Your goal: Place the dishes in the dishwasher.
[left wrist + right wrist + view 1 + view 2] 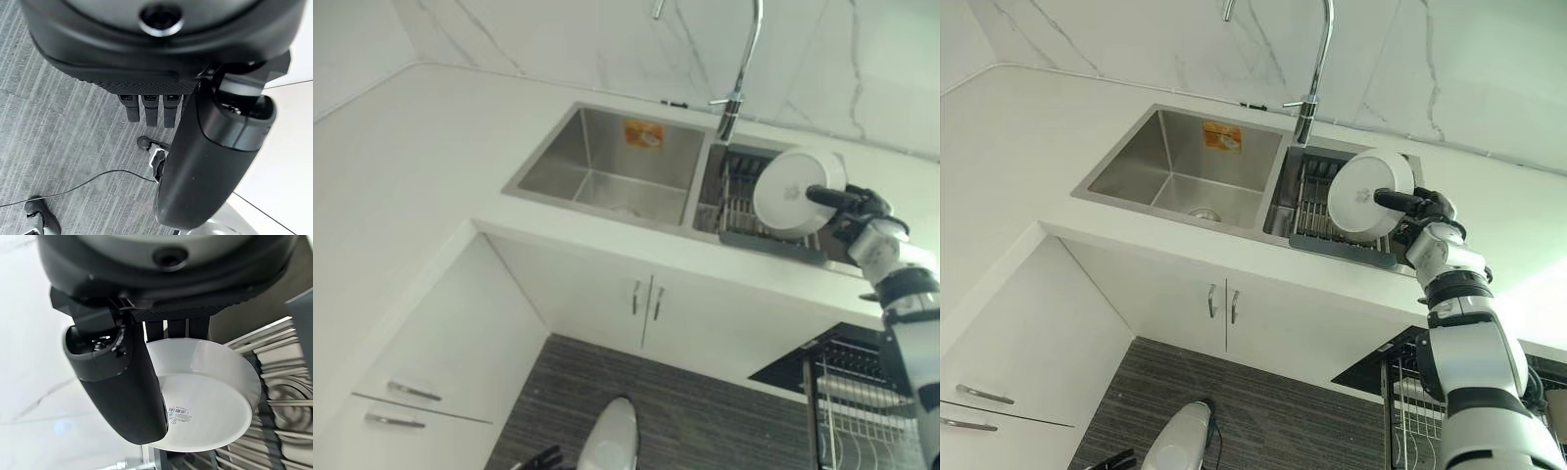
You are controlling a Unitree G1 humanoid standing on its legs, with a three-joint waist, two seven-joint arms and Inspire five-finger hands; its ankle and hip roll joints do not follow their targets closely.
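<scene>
A white plate [795, 190] stands on edge above the dark dish rack [744, 211] in the sink's right basin, its underside with a small label [179, 414] turned toward the camera. My right hand [852, 207] is shut on the plate's rim, thumb [124, 382] on the underside and fingers [166, 328] behind it. The open dishwasher's wire rack [857, 411] sits low at the right, below the counter. My left hand [151, 110] hangs over the grey floor with fingers relaxed, holding nothing.
The steel sink's left basin [617, 166] lies beside the rack, with a tall faucet [744, 69] behind. White counter [411, 166] wraps round to the left. Cabinet doors [646, 299] with handles stand below the sink, drawers [406, 401] at the lower left.
</scene>
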